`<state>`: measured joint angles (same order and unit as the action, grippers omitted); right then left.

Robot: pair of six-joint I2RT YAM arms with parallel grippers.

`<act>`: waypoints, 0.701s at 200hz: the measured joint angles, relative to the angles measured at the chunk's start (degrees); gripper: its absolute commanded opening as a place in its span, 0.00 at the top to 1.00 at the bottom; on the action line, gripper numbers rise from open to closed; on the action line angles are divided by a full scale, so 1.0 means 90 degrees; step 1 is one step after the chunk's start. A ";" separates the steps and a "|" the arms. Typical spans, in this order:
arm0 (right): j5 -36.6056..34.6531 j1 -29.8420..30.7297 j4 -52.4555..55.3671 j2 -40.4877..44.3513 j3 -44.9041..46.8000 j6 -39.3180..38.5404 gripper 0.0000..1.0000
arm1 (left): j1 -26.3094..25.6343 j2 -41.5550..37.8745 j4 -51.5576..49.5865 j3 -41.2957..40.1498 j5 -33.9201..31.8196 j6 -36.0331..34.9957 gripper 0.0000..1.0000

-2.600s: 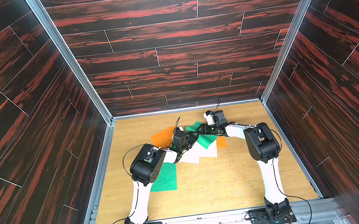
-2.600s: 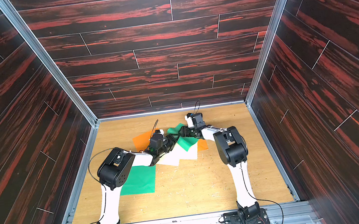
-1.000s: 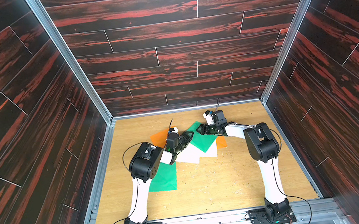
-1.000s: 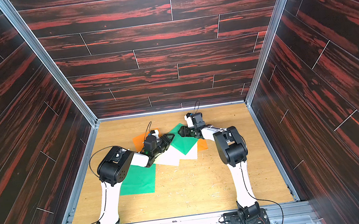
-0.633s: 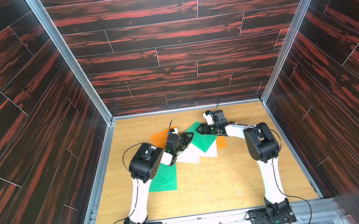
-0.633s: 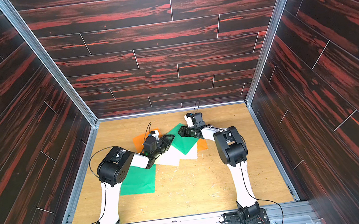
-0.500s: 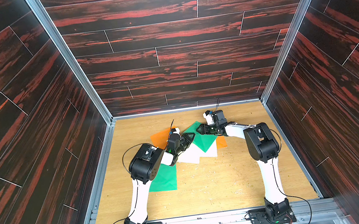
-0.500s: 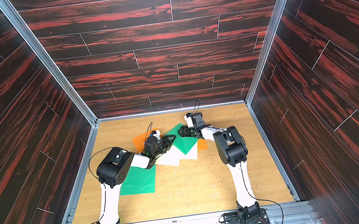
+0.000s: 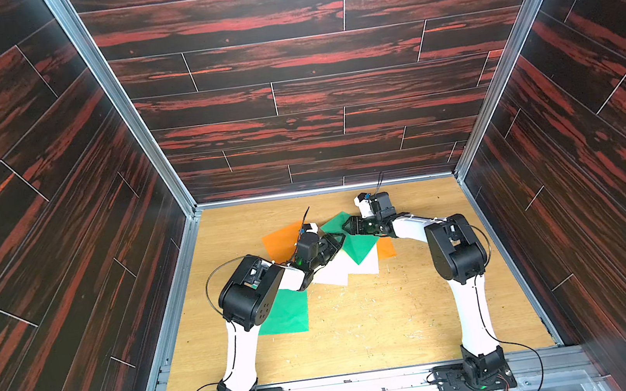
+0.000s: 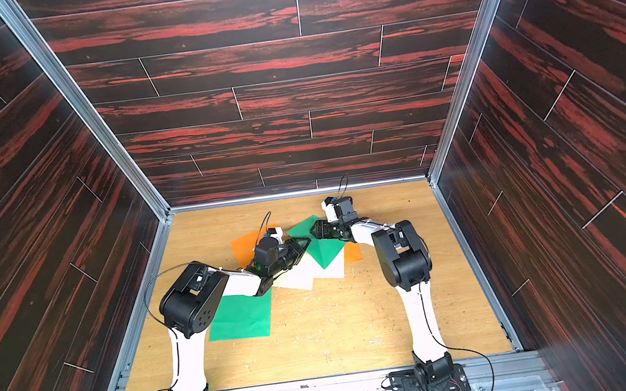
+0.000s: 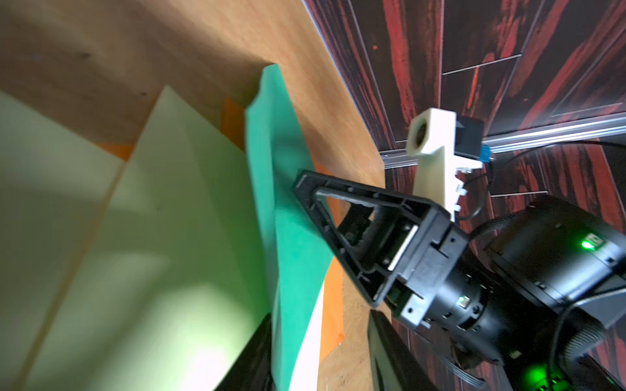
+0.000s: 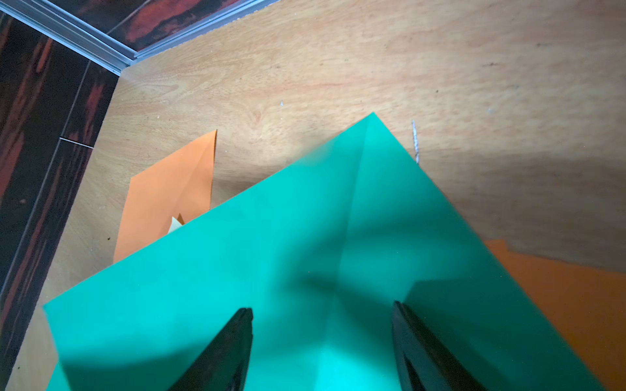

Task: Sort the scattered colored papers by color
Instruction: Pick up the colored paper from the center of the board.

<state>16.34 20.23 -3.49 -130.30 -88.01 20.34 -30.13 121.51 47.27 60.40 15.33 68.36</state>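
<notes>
The right pincer has its two fingers apart, tips down over the creased green sheet, close to that sheet's 12 o'clock corner. The left pincer meets the same sheet from its 9 o'clock side. In the left wrist view its fingers also stand apart, with the sheet's raised edge between them (whether either finger presses the paper cannot be told). In both top views the two pincers point at each other, tips near one another.

Under the creased green sheet lie white sheets, poking out toward 6 o'clock. An orange sheet shows at its 3 o'clock. A second orange sheet lies at 9 o'clock of the left pincer, partly hidden by that arm. A second green sheet lies apart from the heap at about 7 o'clock, one corner under the left arm's elbow.

All of it rests on the wooden table, with the heap toward 12 o'clock of the table's middle.
</notes>
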 measured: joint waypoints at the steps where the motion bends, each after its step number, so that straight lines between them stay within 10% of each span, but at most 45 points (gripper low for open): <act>1: 0.0000 0.0000 0.0000 0.0000 0.0000 0.0000 0.31 | 0.0000 0.0000 -0.0007 0.0000 0.0000 0.0002 0.61; 70: 0.0007 0.0000 -0.0010 -0.0002 0.0000 0.0000 0.29 | -0.0032 0.0010 -0.0272 0.0005 -0.0085 -0.0068 1.00; 140: 0.0168 0.0000 -0.0673 0.0134 0.0476 -0.0070 0.25 | -0.0036 0.0032 -0.0568 0.0017 -0.0112 -0.0255 1.00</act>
<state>17.85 20.23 -9.54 -129.10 -83.72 19.70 -30.46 121.80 42.15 60.55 14.33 66.06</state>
